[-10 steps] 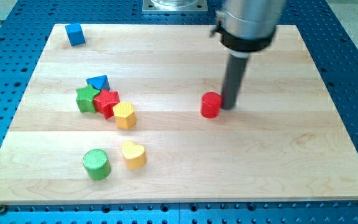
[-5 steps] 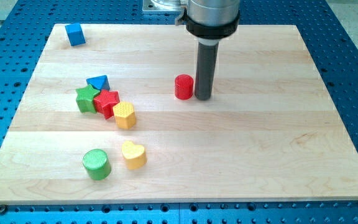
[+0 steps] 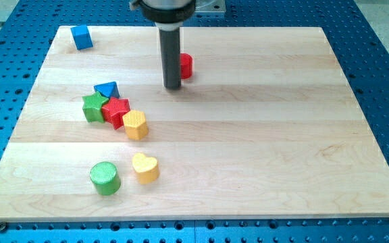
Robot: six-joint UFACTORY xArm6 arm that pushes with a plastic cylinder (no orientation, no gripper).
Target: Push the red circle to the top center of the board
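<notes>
The red circle (image 3: 186, 65) stands on the wooden board (image 3: 262, 135) near its top middle, partly hidden behind my dark rod. My tip (image 3: 173, 87) rests on the board just below and to the left of the red circle, close against it.
A blue cube (image 3: 82, 37) sits at the top left corner. A cluster at the left holds a blue triangle (image 3: 107, 89), a green star (image 3: 94, 106), a red star (image 3: 117, 111) and a yellow hexagon (image 3: 135, 125). A yellow heart (image 3: 145, 167) and a green circle (image 3: 105, 178) lie lower left.
The red circle has slid up and to the left, from the board's middle to near its top middle. My tip moved left with it and went from its right side to its lower left.
</notes>
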